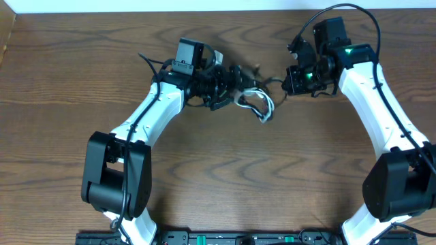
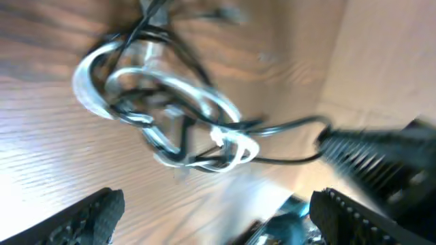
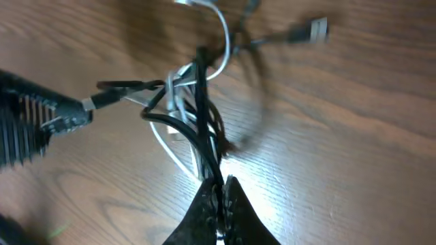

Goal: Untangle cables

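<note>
The cables hang knotted together above the wooden table between my two arms. The white cable (image 1: 262, 103) (image 2: 102, 75) (image 3: 170, 146) forms loops, and the black cable (image 1: 272, 82) (image 2: 286, 126) (image 3: 204, 102) threads through them. My left gripper (image 1: 231, 83) (image 2: 216, 204) stands open just left of the knot, its fingers (image 2: 95, 218) wide apart and holding nothing. My right gripper (image 1: 287, 83) (image 3: 221, 197) is shut on strands of the black cable at the right side of the knot. A plug end (image 3: 313, 28) lies free beyond the knot.
The tabletop (image 1: 218, 177) is brown wood. A pale wall edge (image 1: 204, 5) runs along the far side. Thick black wires (image 1: 371, 20) arch over the right arm. A dark rail (image 1: 238, 238) lines the near edge.
</note>
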Robot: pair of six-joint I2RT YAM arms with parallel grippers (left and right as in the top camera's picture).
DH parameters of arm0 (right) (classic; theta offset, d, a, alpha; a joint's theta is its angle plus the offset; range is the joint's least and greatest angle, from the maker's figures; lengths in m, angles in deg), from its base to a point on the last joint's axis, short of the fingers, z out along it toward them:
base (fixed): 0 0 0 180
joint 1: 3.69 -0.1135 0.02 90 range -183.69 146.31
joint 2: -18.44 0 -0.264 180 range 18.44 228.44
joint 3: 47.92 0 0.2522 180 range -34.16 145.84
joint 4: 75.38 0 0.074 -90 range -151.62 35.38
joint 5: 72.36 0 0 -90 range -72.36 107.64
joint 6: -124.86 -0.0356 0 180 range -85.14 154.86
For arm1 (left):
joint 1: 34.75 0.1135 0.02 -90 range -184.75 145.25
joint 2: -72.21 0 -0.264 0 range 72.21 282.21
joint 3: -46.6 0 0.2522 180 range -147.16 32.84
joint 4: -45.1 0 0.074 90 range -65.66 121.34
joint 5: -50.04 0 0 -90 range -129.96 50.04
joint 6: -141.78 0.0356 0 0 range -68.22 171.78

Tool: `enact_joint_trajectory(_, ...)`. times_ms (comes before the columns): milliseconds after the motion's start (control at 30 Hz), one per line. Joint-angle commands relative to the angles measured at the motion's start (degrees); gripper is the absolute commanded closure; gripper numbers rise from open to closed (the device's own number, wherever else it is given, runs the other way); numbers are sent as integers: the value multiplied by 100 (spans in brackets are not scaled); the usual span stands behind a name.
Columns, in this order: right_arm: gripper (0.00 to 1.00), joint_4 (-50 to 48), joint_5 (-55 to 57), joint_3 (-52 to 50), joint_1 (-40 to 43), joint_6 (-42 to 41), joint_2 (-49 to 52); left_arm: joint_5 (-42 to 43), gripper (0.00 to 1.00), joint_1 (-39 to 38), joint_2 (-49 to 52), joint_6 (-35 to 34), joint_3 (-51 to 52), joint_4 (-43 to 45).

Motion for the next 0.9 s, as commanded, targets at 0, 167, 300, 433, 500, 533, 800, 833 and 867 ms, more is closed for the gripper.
enact_joint_trajectory(0,99,85,461,59,-13,-452,31,-422,8,31,-170,1646,-76,-498)
enact_joint_trajectory(167,99,258,197,59,-42,-208,31,-1523,8,28,-168,1672,-76,-1058)
enact_joint_trajectory(300,99,291,55,59,-87,-146,31,-1552,9,24,-160,1672,-76,-872)
enact_joint_trajectory(433,99,286,-50,59,-98,-144,31,-1543,16,0,4,1657,-74,-391)
enact_joint_trajectory(500,99,284,-48,59,-68,-146,31,-1482,20,-50,142,1558,-74,-214)
enact_joint_trajectory(533,99,286,-48,61,-48,-146,31,-1451,21,-101,221,1464,-74,-155)
enact_joint_trajectory(800,99,323,-24,59,13,-142,31,-835,23,-647,885,433,-74,393)
enact_joint_trajectory(833,99,323,-22,59,13,-138,31,-763,23,-691,942,282,-74,398)
enact_joint_trajectory(867,99,328,-22,59,15,-111,31,-704,25,-728,1003,173,-74,391)
